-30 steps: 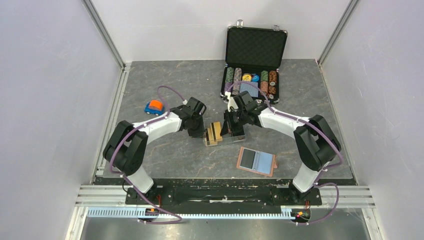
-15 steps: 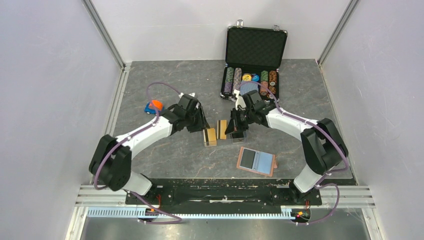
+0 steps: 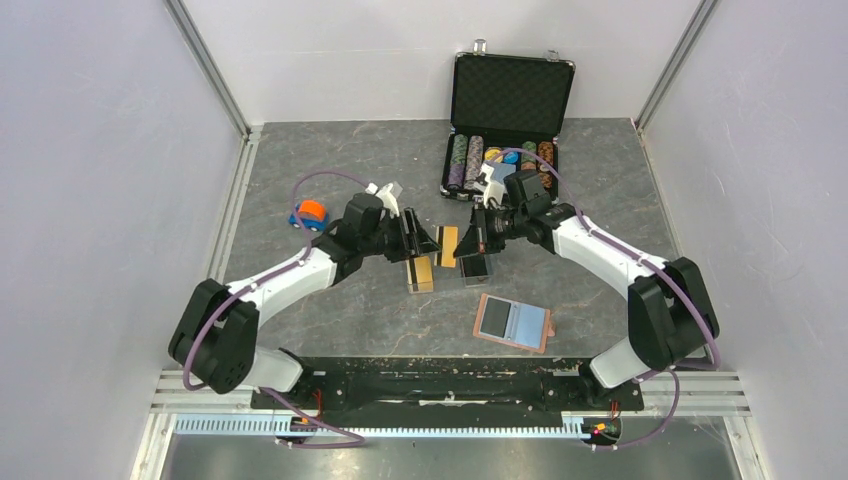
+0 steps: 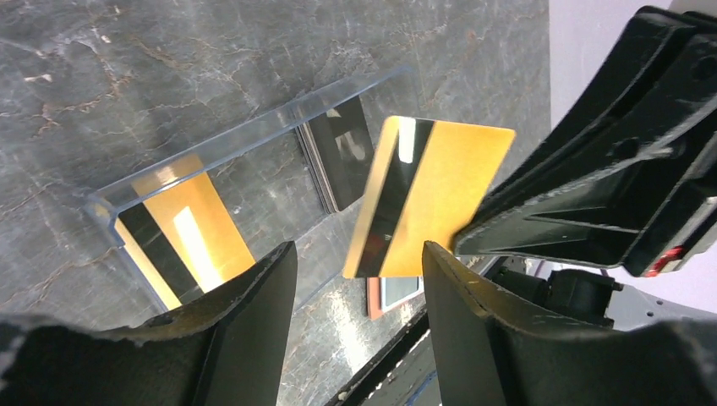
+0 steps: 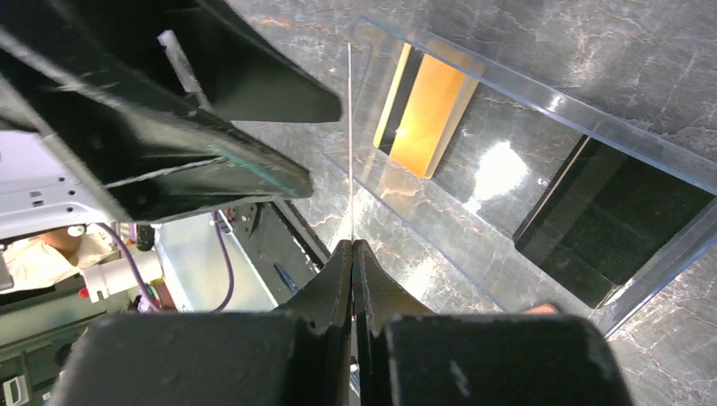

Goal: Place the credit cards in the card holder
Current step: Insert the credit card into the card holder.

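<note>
gold card (image 4: 431, 199), face-on left wrist, edge-on right claw (image 5: 351, 249)

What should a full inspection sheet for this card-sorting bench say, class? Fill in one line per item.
Surface: dark marbled table, no spills seen.
Job's things: one gold card held in the air; gold cards and black cards lying in a clear box; card holder lying open near the arm bases, apart from the box.
Clutter: open chip case at the far edge; toy car on the left.
End effectors: left end effector open, empty; right end effector shut on the gold card.
Cables: purple cables looped along both arms; snags, nothing seen.
Surroundings: pale walls, metal rails at the near edge.
</note>
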You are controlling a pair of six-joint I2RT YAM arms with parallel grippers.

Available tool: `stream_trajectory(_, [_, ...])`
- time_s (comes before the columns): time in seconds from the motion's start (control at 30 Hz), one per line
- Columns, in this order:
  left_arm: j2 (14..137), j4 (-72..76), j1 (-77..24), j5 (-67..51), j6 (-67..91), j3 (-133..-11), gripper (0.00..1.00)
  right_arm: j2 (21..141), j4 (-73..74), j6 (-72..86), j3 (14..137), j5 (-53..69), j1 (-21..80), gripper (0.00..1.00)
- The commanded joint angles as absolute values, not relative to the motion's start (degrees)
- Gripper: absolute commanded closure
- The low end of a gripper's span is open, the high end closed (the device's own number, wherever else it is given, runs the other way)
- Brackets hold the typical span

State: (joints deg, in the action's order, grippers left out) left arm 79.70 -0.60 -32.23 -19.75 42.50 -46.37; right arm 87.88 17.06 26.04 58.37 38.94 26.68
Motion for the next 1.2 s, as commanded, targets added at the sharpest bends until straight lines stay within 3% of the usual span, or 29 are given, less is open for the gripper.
stream_trajectory(0.0, [80.78,11.06,-30.72,-26.64,45.98,-44.00,0.37,84.88,17.26,27.13,58.41,43.47,25.73,1.00])
stream_trajectory(0.33, [85.59,31.29,-30.24,-37.81,54.61,-39.94,0.41,84.72,18.20,27.24,58.51,44.74,25.58,1.00])
stream_trajectory(0.4, [86.70,35.38,-30.24,-39.58,56.58,-39.26,0.50,84.62,18.27,27.09,58.33,44.56,25.60,1.00])
stream_trajectory(0.57, [87.38,39.22,-30.25,-40.59,58.77,-38.32,0.97,84.21,18.23,26.51,57.70,43.12,25.30,1.00])
stream_trajectory(0.67, [86.49,39.74,-30.25,-40.62,58.97,-37.82,0.98,83.18,17.58,26.21,56.84,41.90,24.51,1.00])
stream_trajectory(0.8, [84.99,40.90,-30.20,-39.74,59.43,-36.40,0.98,81.28,14.98,26.97,54.83,42.31,22.97,0.85])
stream_trajectory(1.0, [84.04,45.01,-30.20,-38.94,61.69,-34.29,0.98,78.77,8.80,29.67,51.13,45.10,21.66,0.33])
stream_trajectory(1.07, [83.79,46.49,-30.20,-38.68,62.61,-34.01,0.98,78.73,7.96,30.11,50.57,45.59,21.58,0.26])
stream_trajectory(1.17, [83.32,47.58,-30.19,-38.42,63.25,-33.99,0.98,78.54,4.04,32.52,48.80,47.57,21.62,0.24])
